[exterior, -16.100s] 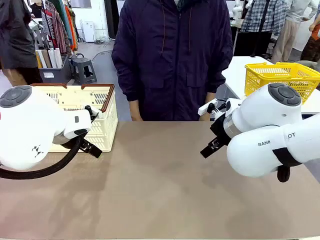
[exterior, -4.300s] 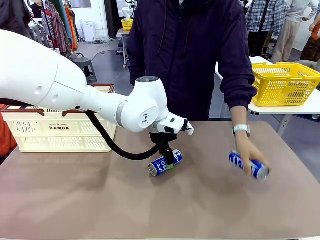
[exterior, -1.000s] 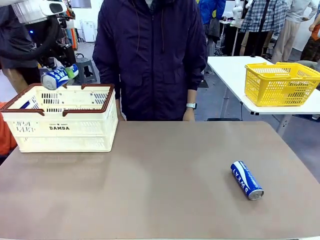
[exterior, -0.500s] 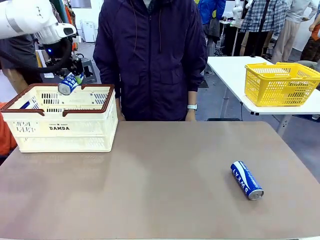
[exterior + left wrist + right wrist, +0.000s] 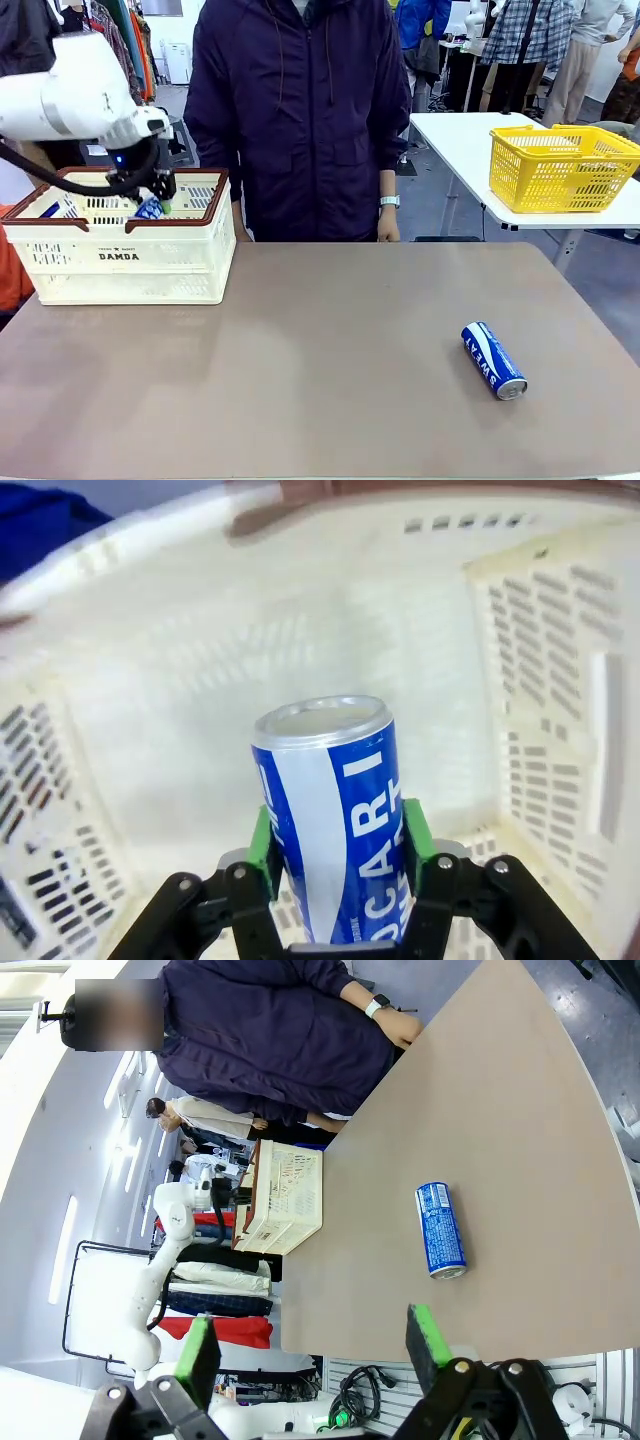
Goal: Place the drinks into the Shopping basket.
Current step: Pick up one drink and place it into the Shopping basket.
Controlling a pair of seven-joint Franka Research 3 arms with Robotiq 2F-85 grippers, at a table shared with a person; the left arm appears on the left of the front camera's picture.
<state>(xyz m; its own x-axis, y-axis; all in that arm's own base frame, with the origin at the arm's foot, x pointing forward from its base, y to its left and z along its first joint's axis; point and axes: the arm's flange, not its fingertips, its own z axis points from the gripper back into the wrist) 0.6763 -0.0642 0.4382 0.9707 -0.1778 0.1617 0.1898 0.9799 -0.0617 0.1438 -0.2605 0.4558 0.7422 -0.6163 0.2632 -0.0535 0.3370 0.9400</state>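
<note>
left end effector [image 5: 338,838] grips blue aluminium can [image 5: 330,780] inside cream perforated plastic basket [image 5: 150,680] | right end effector [image 5: 312,1338] spread, empty | risk: high release dents can

A person [image 5: 300,110] in a dark navy zip-up jacket is standing at the far edge of the brown counter [image 5: 320,380], wearing a wristwatch [image 5: 388,201]. Off to the right, a bright yellow mesh basket [image 5: 565,165] is sitting on a white table [image 5: 450,135]. Someone in a plaid shirt [image 5: 528,30] is hanging around behind it. Clothes [image 5: 215,1305] are hanging on a rack further back.
</note>
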